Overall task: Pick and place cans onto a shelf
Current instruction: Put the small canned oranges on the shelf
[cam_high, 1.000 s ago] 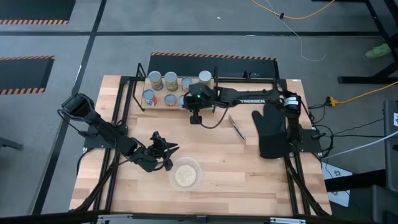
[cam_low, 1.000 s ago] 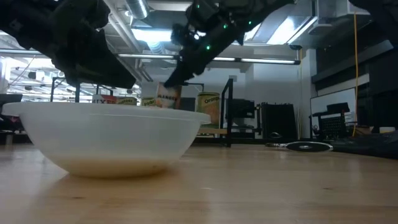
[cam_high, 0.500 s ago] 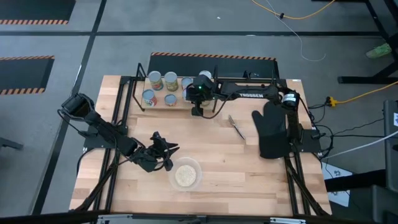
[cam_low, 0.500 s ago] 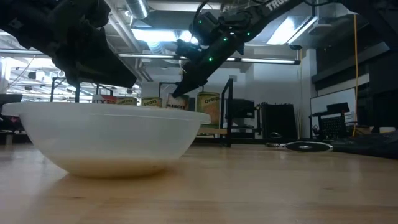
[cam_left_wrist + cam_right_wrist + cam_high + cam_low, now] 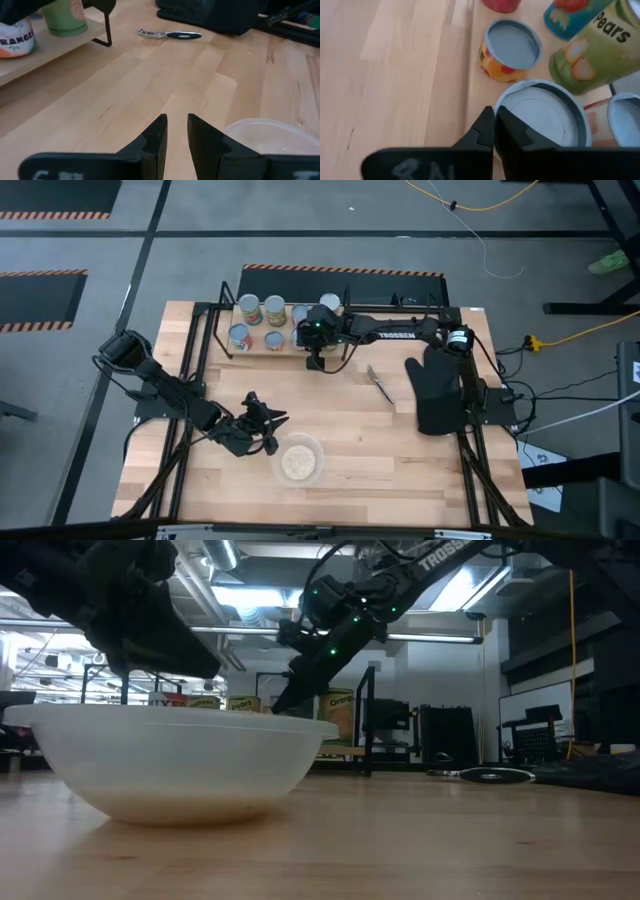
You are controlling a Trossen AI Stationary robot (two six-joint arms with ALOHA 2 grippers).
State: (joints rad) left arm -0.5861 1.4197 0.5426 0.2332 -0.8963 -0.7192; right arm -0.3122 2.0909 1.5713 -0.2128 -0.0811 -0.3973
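Several cans (image 5: 249,308) stand on the shelf (image 5: 258,348), which sits along the back edge of the bench (image 5: 350,435), toward its left corner. From above you can count six tops clear of the arm, in two loose rows; in the right wrist view a green one reads "Pears" (image 5: 592,50), and beside it is a short can with an orange-yellow label (image 5: 511,49).

Your right gripper (image 5: 313,358) is reached across from the right edge of the bench and hangs over the shelf's front right end. Its fingers (image 5: 485,127) are closed, and in the right wrist view their tips overlap the rim of a can. The can is pale-topped and is at the shelf's front edge. Whether the fingertips touch it or have hold of its rim you cannot tell. In the low view that gripper (image 5: 285,695) slopes down toward the row of cans behind the bowl.

Your left gripper (image 5: 262,420) waits low over the bench, toward the front left. Its fingers (image 5: 156,135) are parted by a narrow gap and empty. They point across bare wood toward the right side of the bench.

One clear bowl (image 5: 298,462) of pale grain stands just beside the left gripper, near the front edge. A black oven mitt (image 5: 435,390) lies flat toward the right edge. Between the mitt and the shelf lies a small dark-handled utensil (image 5: 380,383), well apart from the cans.
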